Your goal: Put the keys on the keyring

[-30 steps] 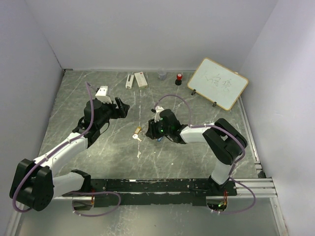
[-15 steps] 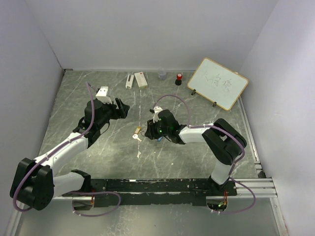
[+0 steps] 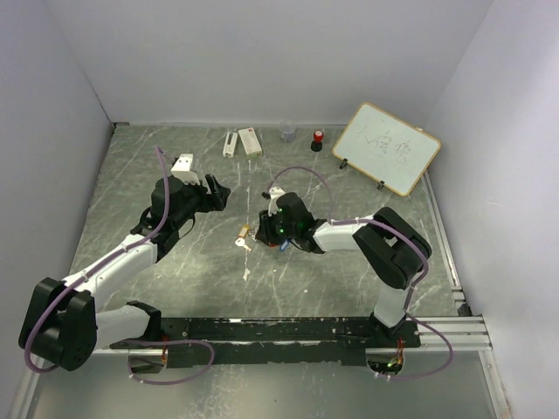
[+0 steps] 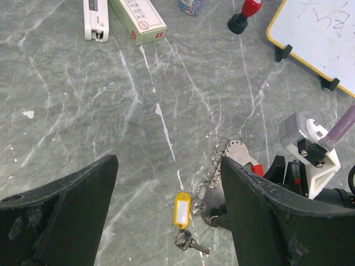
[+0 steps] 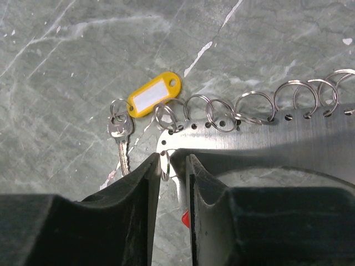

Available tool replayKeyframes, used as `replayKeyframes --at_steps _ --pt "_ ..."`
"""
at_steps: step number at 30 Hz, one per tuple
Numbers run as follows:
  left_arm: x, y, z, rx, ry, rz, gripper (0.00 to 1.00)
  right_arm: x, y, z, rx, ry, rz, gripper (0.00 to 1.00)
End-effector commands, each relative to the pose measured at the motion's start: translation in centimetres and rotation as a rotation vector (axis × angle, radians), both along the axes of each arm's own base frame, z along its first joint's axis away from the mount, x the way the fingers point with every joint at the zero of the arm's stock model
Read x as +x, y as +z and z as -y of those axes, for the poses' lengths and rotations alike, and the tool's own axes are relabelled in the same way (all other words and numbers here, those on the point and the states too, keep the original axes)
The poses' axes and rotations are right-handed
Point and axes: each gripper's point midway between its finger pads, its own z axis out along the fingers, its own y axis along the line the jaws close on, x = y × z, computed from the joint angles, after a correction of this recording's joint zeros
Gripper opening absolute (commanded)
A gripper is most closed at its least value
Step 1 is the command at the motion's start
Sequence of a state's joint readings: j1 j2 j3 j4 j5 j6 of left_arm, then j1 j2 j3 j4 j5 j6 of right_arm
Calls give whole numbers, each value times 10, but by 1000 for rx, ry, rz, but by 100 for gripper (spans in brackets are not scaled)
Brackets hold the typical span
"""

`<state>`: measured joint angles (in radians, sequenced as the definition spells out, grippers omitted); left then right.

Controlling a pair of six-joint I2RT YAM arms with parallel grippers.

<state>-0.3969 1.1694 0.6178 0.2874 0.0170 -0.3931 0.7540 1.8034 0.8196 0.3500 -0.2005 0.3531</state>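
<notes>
A silvery key [image 5: 120, 138] lies on the table on a small ring with a yellow plastic tag [image 5: 154, 95]; both also show in the left wrist view, key [image 4: 191, 243] and tag [image 4: 182, 209]. No brass key shows. A shiny perforated metal plate [image 5: 260, 133] carries several wire rings. My right gripper [image 5: 173, 158] is nearly shut on a thin wire keyring [image 5: 165, 166] at the plate's corner, and a bit of red tag [image 5: 184, 219] shows below. My left gripper [image 4: 166, 166] hangs wide open and empty above them, at the left in the top view [image 3: 218, 192].
Along the back stand a white stapler [image 3: 230, 142], a small box [image 3: 251, 140], a grey cup [image 3: 287, 133], a red-capped stamp [image 3: 317, 138] and a tilted whiteboard [image 3: 387, 147]. White walls close in the marble table [image 3: 175, 262] on three sides.
My right gripper has edged slightly to the left over the plate. The left arm has barely moved, and the key and yellow tag lie as before.
</notes>
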Motion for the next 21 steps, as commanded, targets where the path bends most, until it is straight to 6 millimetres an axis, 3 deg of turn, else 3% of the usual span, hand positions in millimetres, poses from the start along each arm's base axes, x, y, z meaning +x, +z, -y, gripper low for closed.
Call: replayKeyframes --at_steps 1,6,10,15,21 --pt "1 -1 0 6 10 13 86 -1 -7 -6 -13 23 -9 23" --pt "1 -1 0 9 12 13 86 -2 -4 -5 -12 22 -4 7" --pt "1 -1 1 7 8 12 86 1 8 -4 -12 11 31 3" --pt "1 2 5 -3 -14 20 85 3 37 -4 -3 11 118 1" --pt "-14 14 35 5 -225 99 83 7 70 8 -27 -27 254 0"
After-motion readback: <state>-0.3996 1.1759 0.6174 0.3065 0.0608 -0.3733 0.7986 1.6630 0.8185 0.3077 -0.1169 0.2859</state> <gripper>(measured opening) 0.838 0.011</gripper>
